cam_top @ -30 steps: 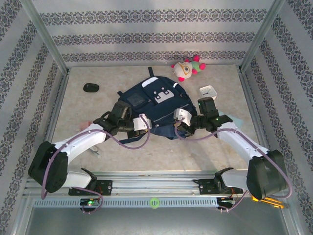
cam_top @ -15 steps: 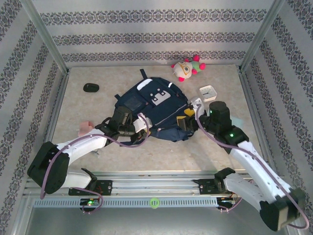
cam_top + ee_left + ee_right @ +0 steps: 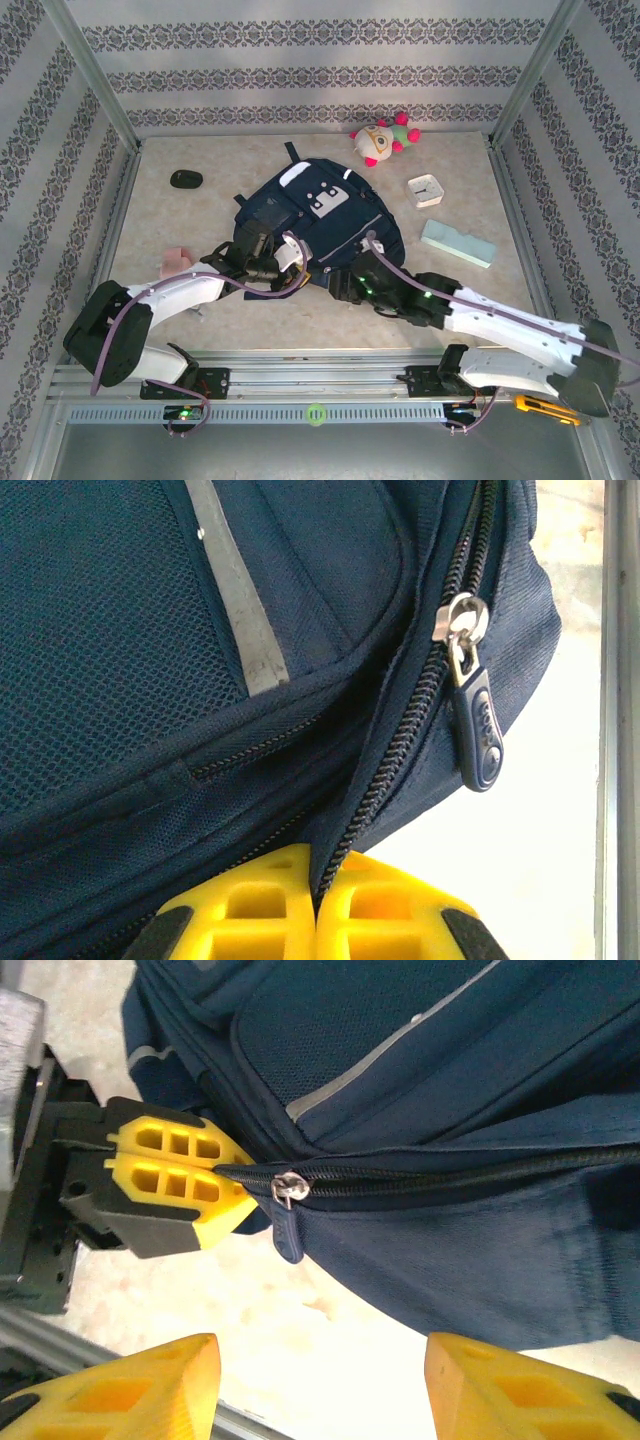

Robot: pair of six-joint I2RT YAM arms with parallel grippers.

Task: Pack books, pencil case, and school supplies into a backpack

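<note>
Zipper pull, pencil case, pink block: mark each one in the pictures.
zipper pull (image 3: 478, 735), left wrist view, on its dark blue tab.
pencil case (image 3: 457, 243), top external view, middle of its top face.
pink block (image 3: 177, 260), top external view, middle of its visible part.

The top view has one navy backpack (image 3: 320, 215) at mid-frame. Right of it lies one mint-green pencil case (image 3: 457, 243), and above that one square white clock (image 3: 427, 189). There is one plush toy (image 3: 385, 138) at upper centre, one black oval object (image 3: 186, 179) at upper left and one pink block (image 3: 177, 260) at the left. Two arms enter from the bottom edge, the left arm (image 3: 170, 292) and the right arm (image 3: 500, 322), with two grippers: the left gripper (image 3: 317, 865) and the right gripper (image 3: 322, 1350). Each wrist view has one zipper pull (image 3: 478, 730), possibly the same one.
</note>
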